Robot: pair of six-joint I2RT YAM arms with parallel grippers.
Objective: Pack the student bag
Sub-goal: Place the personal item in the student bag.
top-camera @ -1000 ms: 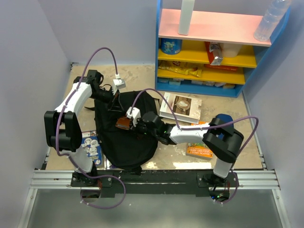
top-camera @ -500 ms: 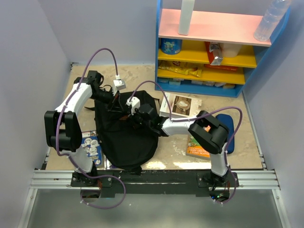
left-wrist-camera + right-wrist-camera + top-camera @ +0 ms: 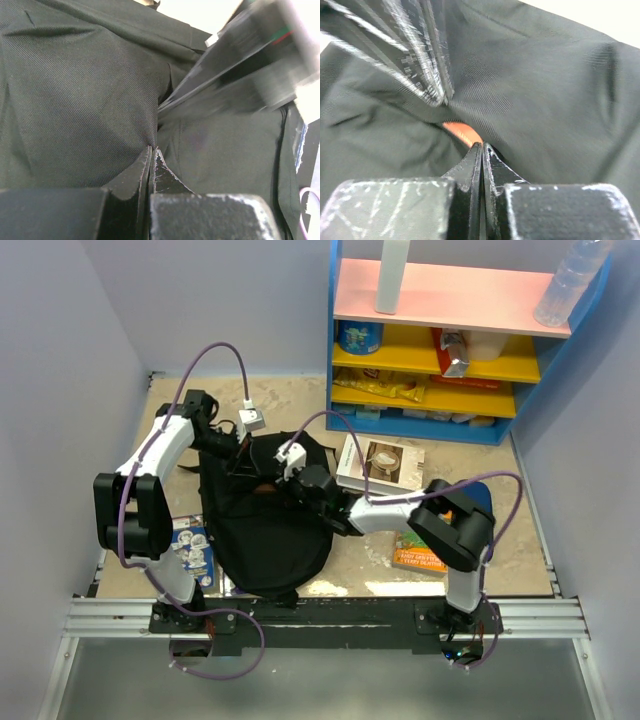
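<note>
The student bag (image 3: 265, 535), soft and black, lies on the table between the two arms. My left gripper (image 3: 233, 454) is at its upper left rim, shut on a fold of the black fabric (image 3: 100, 100), with the jaws pressed together (image 3: 152, 148). My right gripper (image 3: 284, 488) reaches into the bag's mouth from the right. Its jaws are shut (image 3: 482, 144), and their tips meet the edge of an orange flat item (image 3: 461, 132). Only a sliver of that item shows among the fabric folds.
A white book with a cup picture (image 3: 381, 462) and an orange book (image 3: 420, 556) lie right of the bag. A dark-blue pencil case (image 3: 480, 490) shows behind the right arm. A blue illustrated booklet (image 3: 193, 546) lies at the bag's left. The coloured shelf (image 3: 440, 340) stands at the back right.
The right gripper carried the orange-brown item from above the bag's front into its mouth, so the item is now almost hidden. The left gripper kept its hold.
</note>
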